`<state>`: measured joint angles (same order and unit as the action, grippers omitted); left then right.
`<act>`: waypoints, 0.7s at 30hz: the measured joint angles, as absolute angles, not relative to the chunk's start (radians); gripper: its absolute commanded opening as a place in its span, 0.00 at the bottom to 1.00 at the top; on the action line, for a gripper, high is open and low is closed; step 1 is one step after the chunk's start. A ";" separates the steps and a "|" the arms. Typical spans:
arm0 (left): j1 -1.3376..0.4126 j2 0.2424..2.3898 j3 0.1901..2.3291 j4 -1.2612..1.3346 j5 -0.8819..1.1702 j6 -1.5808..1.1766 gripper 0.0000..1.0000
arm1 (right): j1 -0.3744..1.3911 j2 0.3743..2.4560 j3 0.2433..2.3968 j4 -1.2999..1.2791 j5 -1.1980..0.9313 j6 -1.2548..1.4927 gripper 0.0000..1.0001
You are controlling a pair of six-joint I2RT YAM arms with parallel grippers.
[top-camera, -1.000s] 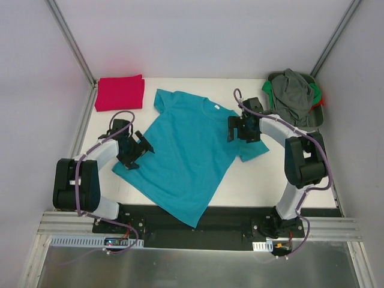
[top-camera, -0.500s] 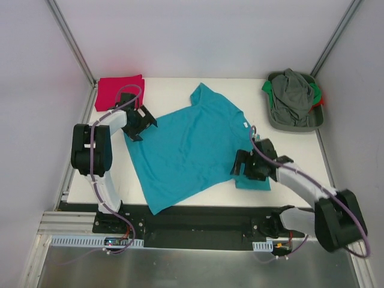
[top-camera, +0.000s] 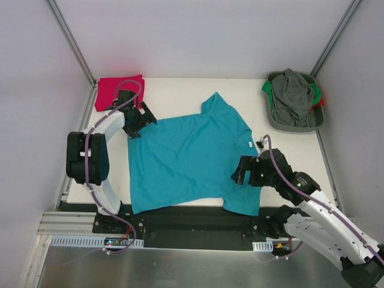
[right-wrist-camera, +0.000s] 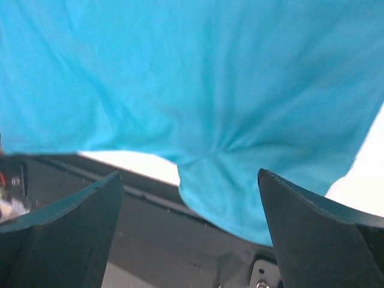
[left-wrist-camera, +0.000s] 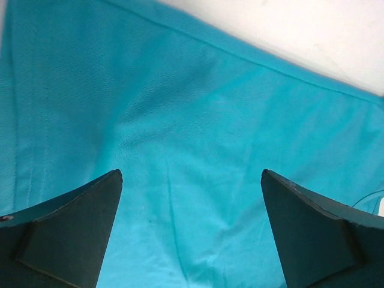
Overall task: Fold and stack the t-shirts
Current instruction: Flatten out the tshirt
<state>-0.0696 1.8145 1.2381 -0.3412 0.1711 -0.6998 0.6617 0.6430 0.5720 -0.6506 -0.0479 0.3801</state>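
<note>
A teal t-shirt [top-camera: 186,159] lies spread flat across the middle of the table, its small white neck label [top-camera: 248,144] towards the right. One sleeve [top-camera: 243,201] hangs over the table's front edge. A folded red t-shirt [top-camera: 120,91] rests in the back left corner. My left gripper [top-camera: 143,123] hovers open over the teal shirt's back left corner; the left wrist view shows only teal cloth [left-wrist-camera: 198,120] under the left gripper [left-wrist-camera: 191,174]. My right gripper [top-camera: 241,172] is open above the overhanging sleeve [right-wrist-camera: 240,192], and the right wrist view shows nothing held in the right gripper [right-wrist-camera: 189,175].
A grey bin [top-camera: 312,123] with crumpled grey, green and red clothes stands at the back right. A black rail [top-camera: 198,219] runs along the table's front edge. Bare white table [top-camera: 180,90] lies behind the teal shirt.
The teal shirt has turned clockwise and slid towards the front edge. My left gripper moved to the back left, beside the red shirt. My right arm swung down to the near right.
</note>
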 measured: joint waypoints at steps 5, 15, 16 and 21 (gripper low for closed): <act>-0.106 1.667 1.238 -0.348 0.120 -0.668 0.99 | 0.588 0.849 0.784 -0.614 0.084 0.266 0.96; -0.241 1.731 1.383 -0.313 0.286 -0.571 0.99 | 0.326 1.796 1.518 -0.451 -0.189 0.082 0.96; -0.242 1.742 1.374 -0.313 0.284 -0.563 0.99 | 0.321 1.890 1.626 -0.458 -0.211 0.060 0.96; -0.206 1.758 1.288 -0.328 0.267 -0.532 0.99 | 0.295 2.286 2.103 -0.513 -0.297 -0.042 0.96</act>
